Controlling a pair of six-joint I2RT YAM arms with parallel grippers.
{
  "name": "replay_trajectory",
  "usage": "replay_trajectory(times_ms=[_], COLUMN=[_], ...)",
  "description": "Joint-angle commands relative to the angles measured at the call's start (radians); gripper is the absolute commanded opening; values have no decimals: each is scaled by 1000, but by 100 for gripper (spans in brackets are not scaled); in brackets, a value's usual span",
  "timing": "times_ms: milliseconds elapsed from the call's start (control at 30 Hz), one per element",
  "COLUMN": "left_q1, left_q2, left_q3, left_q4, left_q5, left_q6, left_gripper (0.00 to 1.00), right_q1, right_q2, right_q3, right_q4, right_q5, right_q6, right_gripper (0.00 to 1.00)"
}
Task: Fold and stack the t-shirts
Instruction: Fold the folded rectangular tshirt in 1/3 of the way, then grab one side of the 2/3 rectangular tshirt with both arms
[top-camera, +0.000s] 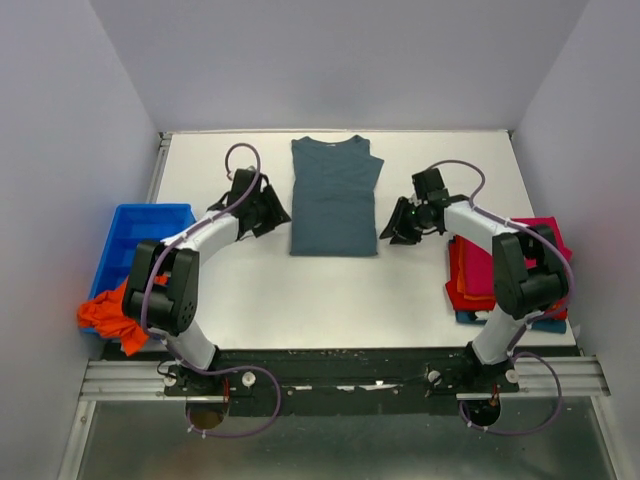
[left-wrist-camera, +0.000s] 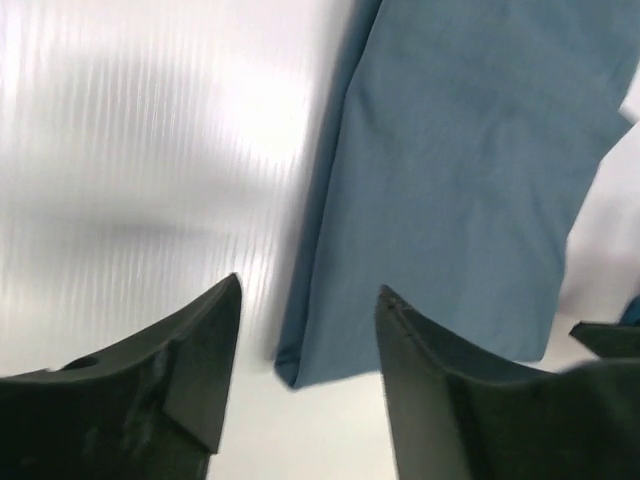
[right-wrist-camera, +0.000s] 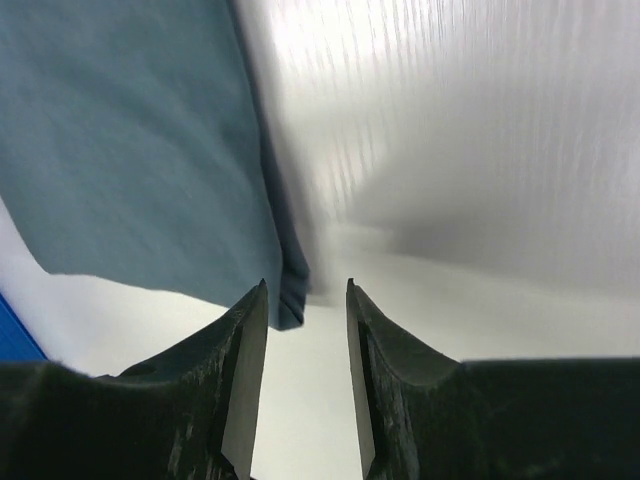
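Step, by look: grey-blue t-shirt (top-camera: 334, 195) already narrowed to long strip, sides folded in; cross fold not yet done. Shirt flat on tabletop (top-camera: 300, 300), between both sets of fingers.

Left fingers (left-wrist-camera: 190, 370) spread, gripping nothing; hem corner just ahead of tips. Right fingers (right-wrist-camera: 240, 360) parted, empty; other hem corner just ahead, by inner tip.

Long axis runs away from fingers: hem near, collar far.

Next likely: pinch both hem corners together, lift evenly, carry toward collar.

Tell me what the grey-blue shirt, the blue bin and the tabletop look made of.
Grey-blue shirt: soft matte cloth, likely cotton; limp, folded edges. Blue bin: rigid plastic; straight moulded walls. Tabletop: white ribbed sheet, perhaps corrugated plastic.
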Motion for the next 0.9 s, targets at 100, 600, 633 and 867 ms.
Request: replay_trajectory(times_ms=[100, 600, 633, 867], left_q1=[-28, -37, -37, -45], left_q2=[-70, -67, -73, -99], left_q3=[-203, -264, -269, -276], left_q4=[95, 139, 138, 121], left_q5=[80, 140, 137, 135], left_q6=[-9, -24, -26, -23], left_gripper=[54, 56, 56, 58], right_q1=[28, 38, 38, 40], right_q2=[-21, -78, -92, -95], right_q3=[-120, -167, -171, -169], right_q4=[139, 120, 117, 154], right_q5=[-129, -35, -20, -78], right_q6=[-28, -29, -29, -37], right_gripper=[44, 45, 46, 47])
